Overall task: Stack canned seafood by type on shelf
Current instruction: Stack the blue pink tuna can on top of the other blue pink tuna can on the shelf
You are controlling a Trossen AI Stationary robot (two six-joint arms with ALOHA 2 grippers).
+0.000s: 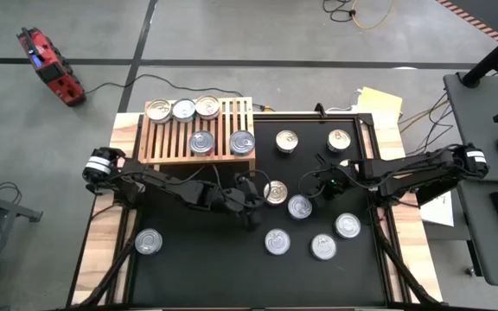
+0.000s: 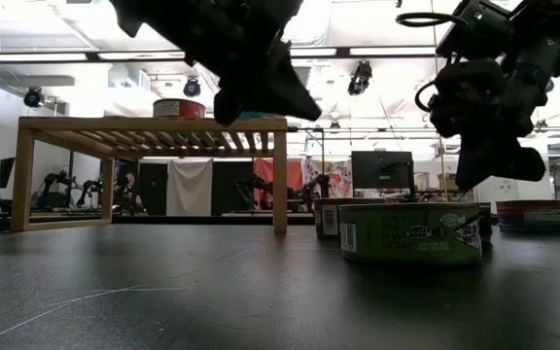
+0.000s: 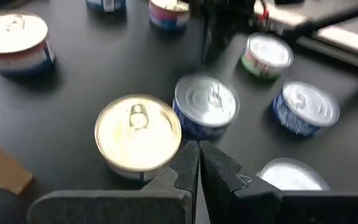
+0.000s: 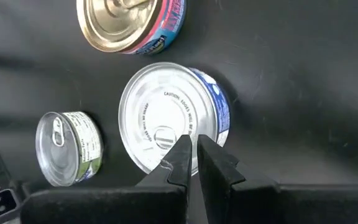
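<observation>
The left hand [image 1: 251, 200] is shut tight and holds nothing. The gold-top can [image 1: 275, 192] sits on the desk [image 1: 188, 259] just beside it, on the side toward the right hand [image 1: 321, 184], which is shut and empty too. The shelf [image 1: 167, 142] is near, behind the left hand.

Bright ceiling strip lights [image 2: 353, 51] backlight the low view, leaving both arms as silhouettes; the gold can lid [image 3: 138, 124] glares, slightly blurred.
</observation>
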